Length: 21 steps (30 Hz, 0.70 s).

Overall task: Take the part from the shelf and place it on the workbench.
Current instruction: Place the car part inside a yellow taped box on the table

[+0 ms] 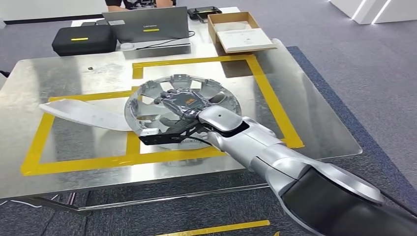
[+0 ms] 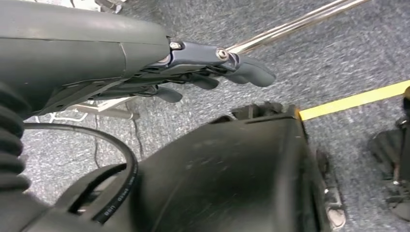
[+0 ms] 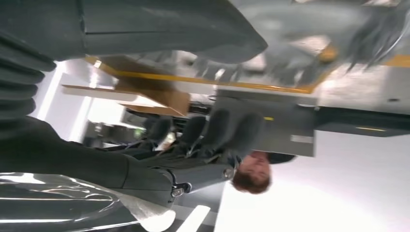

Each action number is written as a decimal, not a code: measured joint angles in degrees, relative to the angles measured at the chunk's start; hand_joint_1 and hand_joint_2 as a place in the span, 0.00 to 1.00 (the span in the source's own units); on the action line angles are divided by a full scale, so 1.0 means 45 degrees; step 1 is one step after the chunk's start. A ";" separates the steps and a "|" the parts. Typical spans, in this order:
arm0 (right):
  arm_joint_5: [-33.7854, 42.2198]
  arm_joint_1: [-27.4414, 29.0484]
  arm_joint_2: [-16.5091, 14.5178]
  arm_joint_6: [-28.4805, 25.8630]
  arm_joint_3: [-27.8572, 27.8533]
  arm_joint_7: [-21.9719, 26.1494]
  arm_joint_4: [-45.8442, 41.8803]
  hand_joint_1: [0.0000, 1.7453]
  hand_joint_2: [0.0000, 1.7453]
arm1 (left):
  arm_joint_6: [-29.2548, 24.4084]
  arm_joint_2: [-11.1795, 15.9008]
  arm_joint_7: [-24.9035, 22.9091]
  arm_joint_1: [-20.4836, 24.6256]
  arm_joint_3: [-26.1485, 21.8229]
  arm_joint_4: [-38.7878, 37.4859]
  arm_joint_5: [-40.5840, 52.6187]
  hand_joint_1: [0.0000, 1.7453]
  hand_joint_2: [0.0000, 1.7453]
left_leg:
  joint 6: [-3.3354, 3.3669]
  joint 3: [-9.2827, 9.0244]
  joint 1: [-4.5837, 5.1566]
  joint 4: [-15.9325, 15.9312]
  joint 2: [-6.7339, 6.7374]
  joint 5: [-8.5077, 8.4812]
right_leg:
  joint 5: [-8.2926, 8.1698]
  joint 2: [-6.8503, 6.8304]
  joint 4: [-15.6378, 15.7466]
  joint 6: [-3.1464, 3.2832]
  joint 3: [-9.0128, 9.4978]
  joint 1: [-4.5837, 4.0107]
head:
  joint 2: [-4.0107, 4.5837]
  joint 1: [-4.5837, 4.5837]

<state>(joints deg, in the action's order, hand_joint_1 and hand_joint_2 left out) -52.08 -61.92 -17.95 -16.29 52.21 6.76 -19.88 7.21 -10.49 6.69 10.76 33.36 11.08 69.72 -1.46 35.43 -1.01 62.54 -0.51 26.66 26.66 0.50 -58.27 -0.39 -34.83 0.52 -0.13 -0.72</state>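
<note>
Part: a round silver wheel-like part [image 1: 182, 105] lies flat on the table [image 1: 314, 123], inside the yellow tape frame [image 1: 268, 98], which seems to mark the intended drop zone.
Right hand: the right hand [image 1: 184, 105] sits over the part's hub with its fingers [image 1: 169, 93] among the spokes; whether it grips the part or has let go cannot be told.
Right arm: reaches across the near edge of the table to the part, low enough for a gentle set-down.
Left hand: the left hand [image 2: 212, 70] hangs by the robot's side over grey carpet, fingers loosely apart and holding nothing, kept clear of the work.
White piece: an opaque, curved piece reaches from beside the part's rim toward the frame's far-left side.
Stage (judged): placement nearly complete; release and withdrawal remain.
</note>
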 joint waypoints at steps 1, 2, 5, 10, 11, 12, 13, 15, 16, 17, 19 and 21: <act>0.0022 -0.0022 0.0011 0.0073 -0.0088 -0.0015 0.0049 0.00 0.00 | 0.0000 0.0005 -0.0021 -0.0038 0.0020 0.0000 0.0017 0.00 0.00 | 0.0059 -0.0166 0.0023 -0.0431 -0.0004 -0.0026 | -0.0013 0.0004 -0.0022 -0.0061 -0.0057 -0.0019 | 0.0000 0.0005; 0.0030 -0.0023 0.0021 0.0122 -0.0153 -0.0021 0.0092 0.00 0.00 | 0.0000 0.0009 -0.0029 -0.0072 0.0041 0.0000 0.0037 0.00 0.00 | 0.0119 -0.0204 0.0051 -0.0576 -0.0012 0.0070 | -0.0042 0.0002 -0.0029 -0.0126 -0.0122 -0.0034 | 0.0000 0.0015; 0.0049 0.0008 0.0039 0.0179 -0.0284 0.0003 0.0186 0.00 0.00 | -0.0004 -0.0024 -0.0039 -0.0196 0.0101 0.0000 0.0074 0.00 0.00 | 0.0345 -0.0230 0.0032 -0.0781 -0.0002 0.0087 | 0.0022 -0.0011 -0.0116 -0.0315 -0.0303 -0.0012 | 0.0000 0.0029; 0.0072 0.0042 0.0092 0.0341 -0.0475 -0.0025 0.0349 0.00 0.00 | -0.0029 -0.0055 -0.0039 -0.0295 0.0170 0.0000 0.0112 0.00 0.00 | 0.0583 -0.0266 0.0019 -0.0849 0.0049 0.0018 | 0.1351 -0.0025 -0.3269 -0.0449 -0.1840 0.0009 | 0.0000 0.0079; 0.0057 0.0063 0.0104 0.0358 -0.0489 -0.0003 0.0388 0.00 0.00 | -0.0029 -0.0053 -0.0039 -0.0317 0.0171 0.0000 0.0117 0.00 0.00 | 0.0588 -0.0270 0.0023 -0.0846 0.0049 0.0018 | 0.1290 -0.0026 -0.3516 -0.0453 -0.1997 0.0009 | 0.0000 0.0084; 0.0046 0.0072 0.0113 0.0357 -0.0508 0.0027 0.0413 0.00 0.00 | -0.0029 -0.0053 -0.0039 -0.0331 0.0172 0.0000 0.0123 0.00 0.00 | 0.0587 -0.0276 0.0025 -0.0843 0.0047 0.0020 | 0.1019 -0.0030 -0.3289 -0.0442 -0.1927 0.0010 | 0.0000 0.0083; 0.0038 0.0068 0.0117 0.0350 -0.0531 0.0068 0.0426 0.00 0.00 | -0.0029 -0.0057 -0.0039 -0.0337 0.0172 0.0000 0.0132 0.00 0.00 | 0.0578 -0.0289 0.0025 -0.0841 0.0044 0.0026 | 0.0589 -0.0035 -0.2614 -0.0418 -0.1629 0.0010 | 0.0000 0.0083; 0.0057 0.0035 0.0114 0.0306 -0.0577 0.0165 0.0430 0.00 0.00 | -0.0034 -0.0062 -0.0039 -0.0331 0.0174 0.0000 0.0148 0.00 0.00 | 0.0515 -0.0286 0.0058 -0.0812 0.0035 0.0063 | -0.0059 -0.0054 -0.0942 -0.0353 -0.0807 0.0000 | 0.0000 0.0083; 0.0131 0.0031 0.0109 0.0237 -0.0611 0.0269 0.0429 0.00 0.00 | -0.0040 -0.0064 -0.0040 -0.0332 0.0174 0.0000 0.0148 0.00 0.00 | 0.0461 -0.0268 0.0084 -0.0801 0.0032 0.0074 | -0.0186 -0.0055 -0.0382 -0.0320 -0.0503 -0.0008 | 0.0000 0.0073; 0.0268 0.0054 0.0104 0.0113 -0.0675 0.0426 0.0424 0.00 0.00 | -0.0055 -0.0064 -0.0041 -0.0339 0.0174 0.0000 0.0137 0.00 0.00 | 0.0403 -0.0247 0.0105 -0.0795 0.0031 0.0074 | -0.0171 -0.0044 -0.0129 -0.0285 -0.0354 -0.0025 | 0.0000 0.0067; 0.0783 0.0177 0.0098 -0.0297 -0.0967 0.0979 0.0368 0.00 0.00 | -0.0113 -0.0061 -0.0050 -0.0354 0.0168 0.0000 0.0082 0.00 0.00 | 0.0279 -0.0239 0.0103 -0.0817 0.0038 0.0068 | -0.0163 -0.0017 -0.0065 -0.0181 -0.0291 -0.0029 | 0.0000 0.0057; 0.1484 0.0338 0.0091 -0.0791 -0.1454 0.1787 0.0163 0.00 0.00 | -0.0210 -0.0053 -0.0136 -0.0367 0.0151 0.0000 0.0000 0.00 0.00 | 0.0147 -0.0143 0.0081 -0.0513 0.0049 0.0321 | -0.0186 -0.0023 -0.0016 -0.0046 -0.0246 0.0011 | 0.0000 0.0022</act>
<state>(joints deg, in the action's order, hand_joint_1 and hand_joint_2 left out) -45.40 -60.40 -17.54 -19.85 45.67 14.80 -19.15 6.27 -10.73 6.08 9.10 34.04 11.08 69.72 -0.80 34.79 -0.64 60.24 -0.29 28.10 25.83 0.40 -58.34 -0.60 -35.94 0.58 -0.13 -0.62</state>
